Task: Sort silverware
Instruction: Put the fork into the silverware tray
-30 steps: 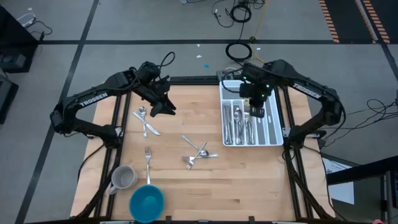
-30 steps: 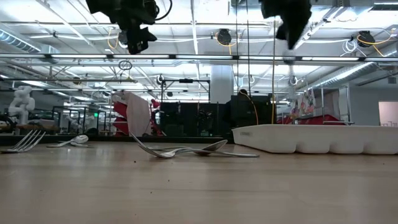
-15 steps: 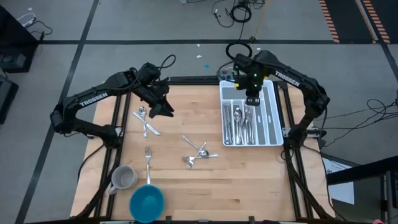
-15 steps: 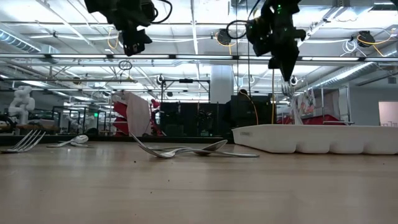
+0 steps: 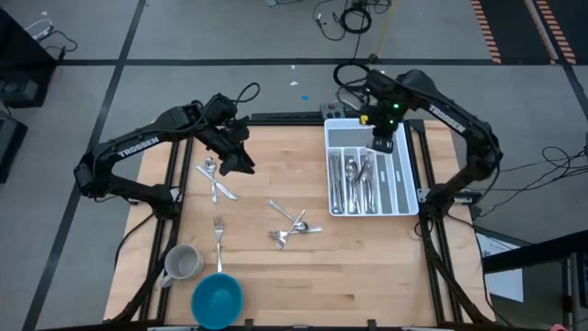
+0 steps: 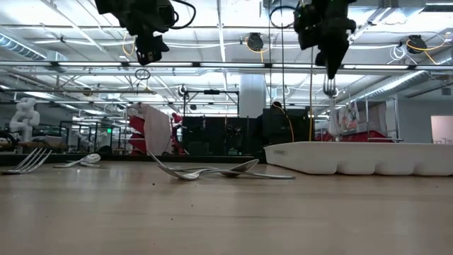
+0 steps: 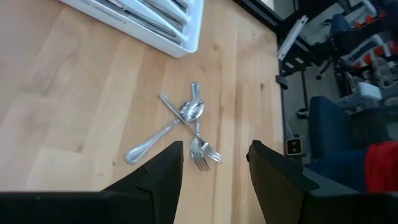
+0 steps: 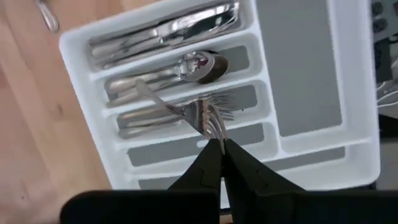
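Silverware: one fork (image 8: pixel 208 118) hangs pinched in the tightly closed right gripper (image 8: pixel 219 149), up above the white tray (image 5: pixel 406 175). Left gripper (image 5: pixel 241 164) waits partly open and empty above loose pieces (image 5: pixel 292 226) on the table (image 5: pixel 367 267).

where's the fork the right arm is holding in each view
High view: hidden under the right tool, above the far end of the white tray.
Low view: fork hangs handle down from that tool, above the tray.
Left wrist view: not in it.
Right wrist view: fork at centre, above the tray.
Shared landmark: the tray.
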You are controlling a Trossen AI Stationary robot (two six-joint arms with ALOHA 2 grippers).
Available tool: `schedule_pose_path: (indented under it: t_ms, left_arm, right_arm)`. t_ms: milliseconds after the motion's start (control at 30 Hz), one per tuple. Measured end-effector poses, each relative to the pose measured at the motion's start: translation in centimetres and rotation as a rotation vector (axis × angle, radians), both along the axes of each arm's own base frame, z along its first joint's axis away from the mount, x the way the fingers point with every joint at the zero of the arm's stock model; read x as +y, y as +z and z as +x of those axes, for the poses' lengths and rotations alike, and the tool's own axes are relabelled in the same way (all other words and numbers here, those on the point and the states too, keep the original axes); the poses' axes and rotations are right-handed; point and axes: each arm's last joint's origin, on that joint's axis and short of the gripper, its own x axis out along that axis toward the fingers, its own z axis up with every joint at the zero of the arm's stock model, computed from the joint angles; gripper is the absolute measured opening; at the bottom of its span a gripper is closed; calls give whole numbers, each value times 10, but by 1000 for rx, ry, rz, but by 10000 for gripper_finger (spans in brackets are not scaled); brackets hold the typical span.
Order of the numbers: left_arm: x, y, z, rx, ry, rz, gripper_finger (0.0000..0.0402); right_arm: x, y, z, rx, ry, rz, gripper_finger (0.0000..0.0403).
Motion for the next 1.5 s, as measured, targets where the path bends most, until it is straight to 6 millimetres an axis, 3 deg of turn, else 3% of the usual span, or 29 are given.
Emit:
schedule_pose_path:
  t_ms: [133, 267, 400, 867, 1100, 1367, 1500]
  left_arm:
    - [0, 0, 0, 3, 5, 17, 185]
    - [1, -1, 0, 12, 15, 44, 185]
    - [2, 0, 0, 13, 23, 59, 185]
    - [2, 0, 1, 5, 26, 65, 185]
    - [3, -1, 1, 22, 47, 92, 185]
    - [4, 0, 2, 20, 56, 114, 185]
    - [4, 0, 2, 19, 56, 114, 185]
  right_arm:
    - [16, 3, -15, -7, -22, -7, 0]
    - [36, -15, -31, 41, -81, 49, 0]
    - [54, -26, -41, 96, 4, 19, 0]
    - [44, -55, -23, 192, 125, 90, 0]
    - [48, -54, -21, 162, 170, 124, 0]
    - [40, -28, -11, 53, 202, 24, 0]
    - [34, -36, -3, 93, 202, 49, 0]
